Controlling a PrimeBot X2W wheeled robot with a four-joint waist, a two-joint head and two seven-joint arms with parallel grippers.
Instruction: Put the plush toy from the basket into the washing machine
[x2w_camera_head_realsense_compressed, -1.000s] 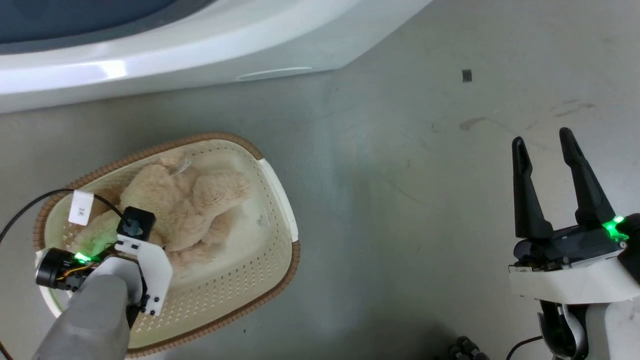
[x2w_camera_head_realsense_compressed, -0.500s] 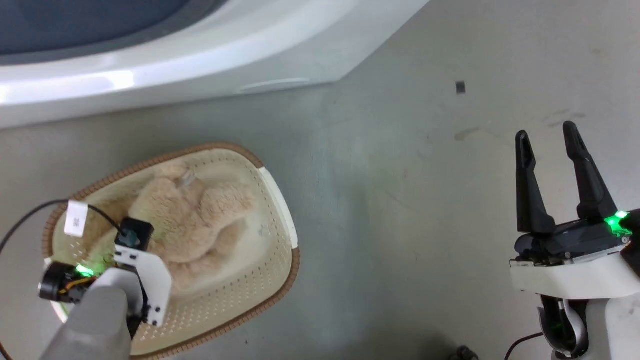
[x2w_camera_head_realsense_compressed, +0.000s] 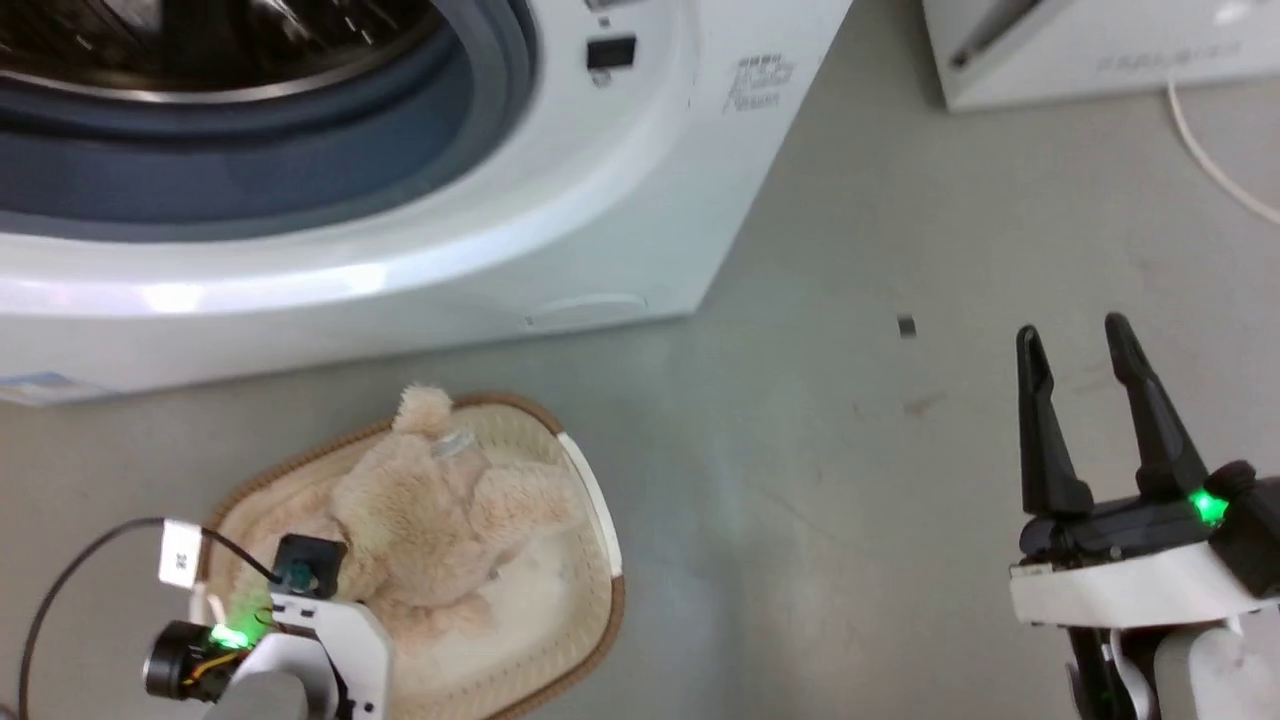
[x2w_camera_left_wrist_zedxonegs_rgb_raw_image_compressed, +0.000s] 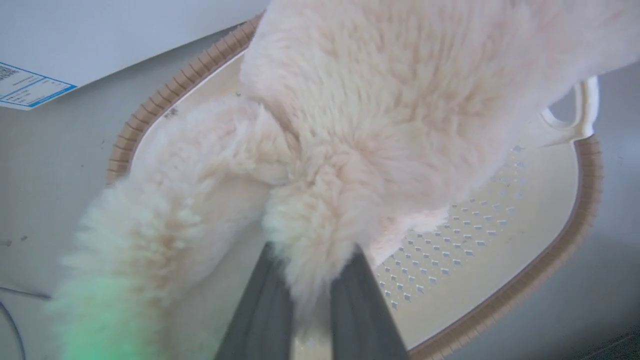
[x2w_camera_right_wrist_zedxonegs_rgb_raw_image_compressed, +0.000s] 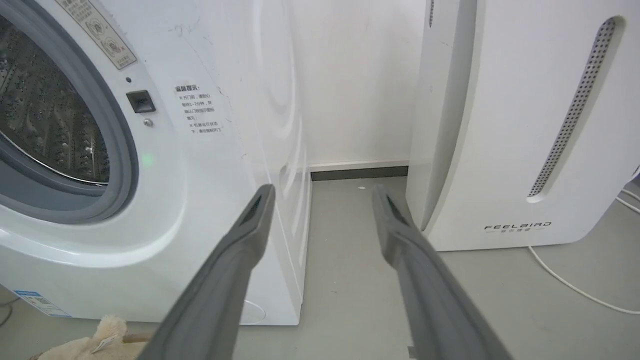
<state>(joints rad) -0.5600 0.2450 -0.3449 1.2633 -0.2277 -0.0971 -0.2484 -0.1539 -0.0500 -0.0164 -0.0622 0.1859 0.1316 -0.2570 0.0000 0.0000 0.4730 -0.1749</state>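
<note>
- The left gripper is clenched on the plush toy: in the left wrist view a shaggy limb is squeezed between its two dark fingers.
- The plush toy sits over the basket. Its bulk appears raised off the perforated bottom, and one ear pokes above the brown rim in the head view. Whether any part touches the bottom I cannot tell.
- The basket rests on the grey floor, just in front of the washing machine.
- The right gripper is released and empty, well apart from the basket, pointing between the washing machine and the FEELBIRD appliance.
- Step in hand, as I judge it: lifting the toy out of the basket.
- The next move calls for raising the toy clear of the rim, then carrying it up and forward through the grey gasket into the steel drum. The hanging limbs need room to pass the porthole lip.
</note>
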